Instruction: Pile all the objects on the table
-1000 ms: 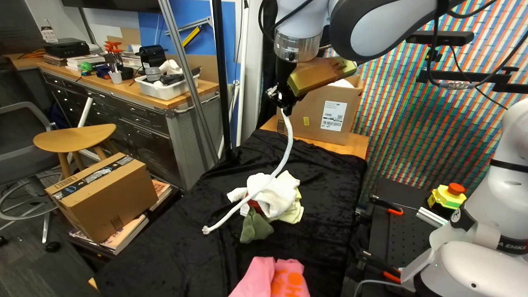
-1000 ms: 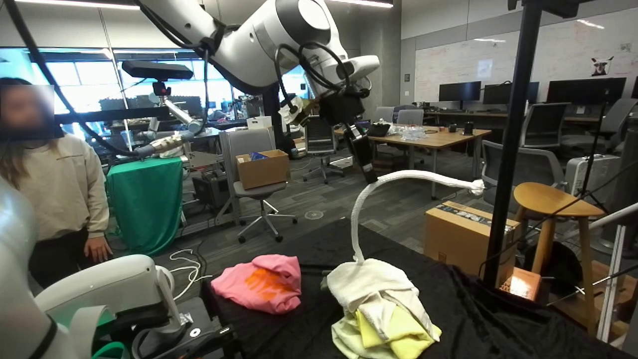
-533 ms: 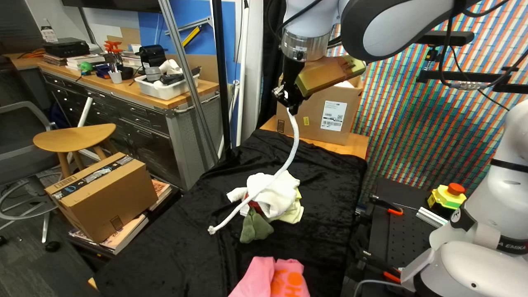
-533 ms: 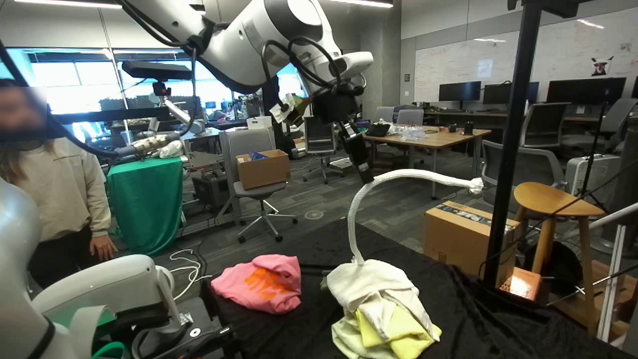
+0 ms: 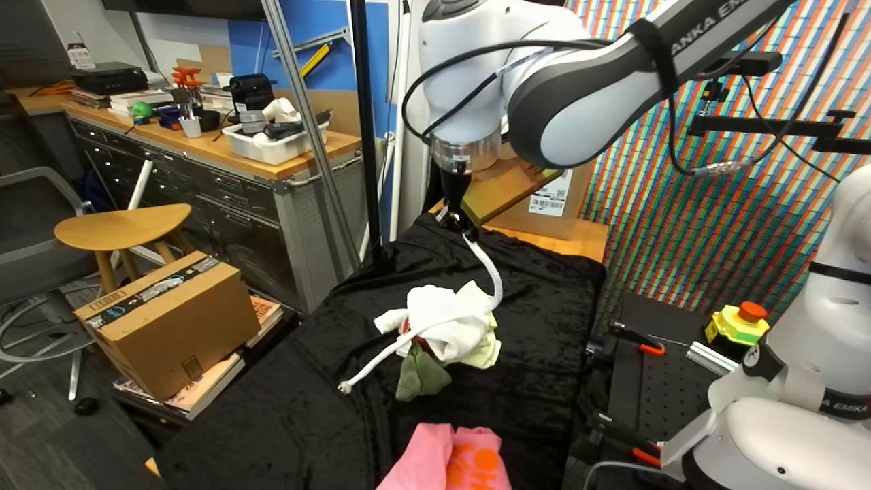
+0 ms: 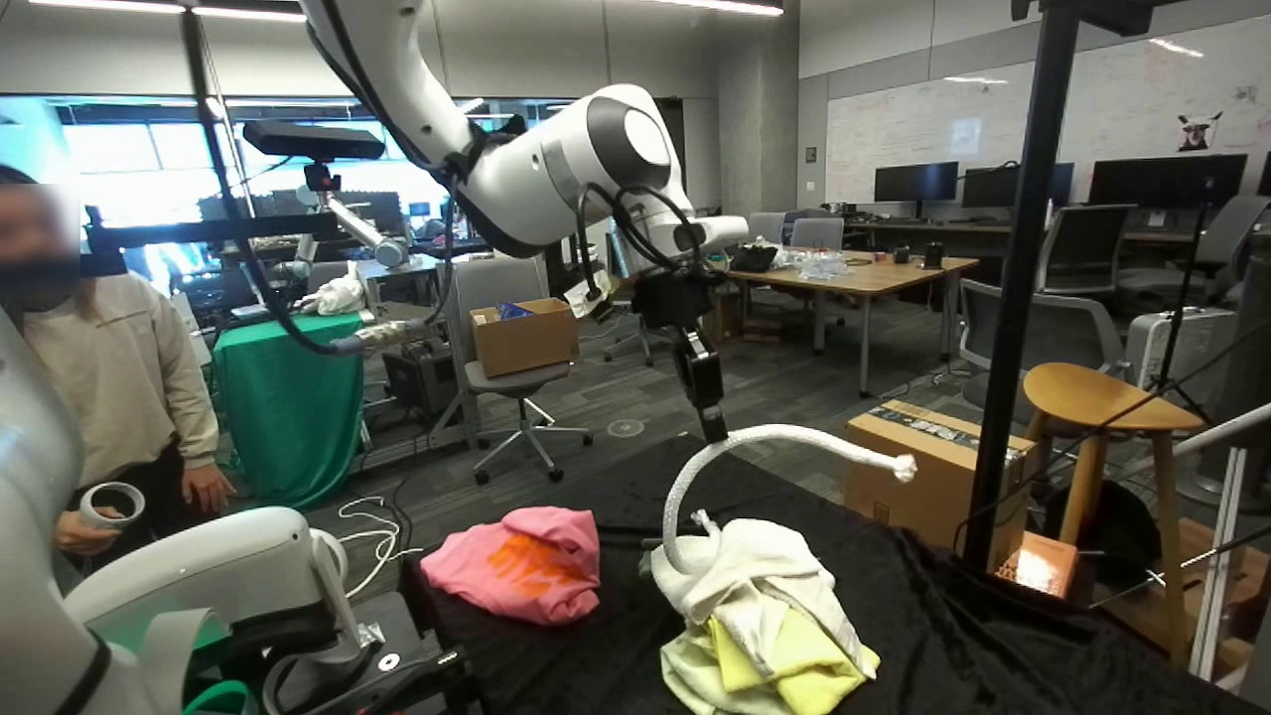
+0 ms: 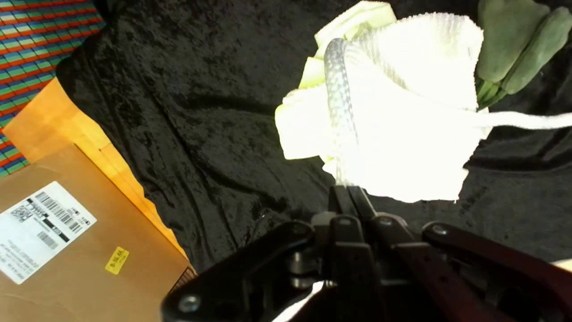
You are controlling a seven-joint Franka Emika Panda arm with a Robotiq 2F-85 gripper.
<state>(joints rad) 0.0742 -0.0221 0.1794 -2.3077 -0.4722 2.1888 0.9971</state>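
In an exterior view my arm [image 6: 586, 149] slants down from above; the pink cloth with orange lettering [image 6: 501, 576] lies apart. My hand [image 6: 715, 434], pointing down, slightly tilted, pinches the white rope [image 6: 794, 435], its slack resting on the white cloth [image 6: 770, 551], bunched with the pale yellow-green cloth [image 6: 770, 670]. Bare desk [image 6: 953, 645] opens rightward to its edge; past that, a cardboard box [image 6: 923, 497], a black post [image 6: 1018, 298] and a wooden stool [image 6: 1102, 397].

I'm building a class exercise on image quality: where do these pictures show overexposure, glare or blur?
In the wrist view, the soft white cloth is overexposed, its weave mostly washed out, though the black velvety table covering shows its creases; in an exterior view, broad bluish-white windows glare in the background, and a blurred patch covers the face of a person in a beige top.
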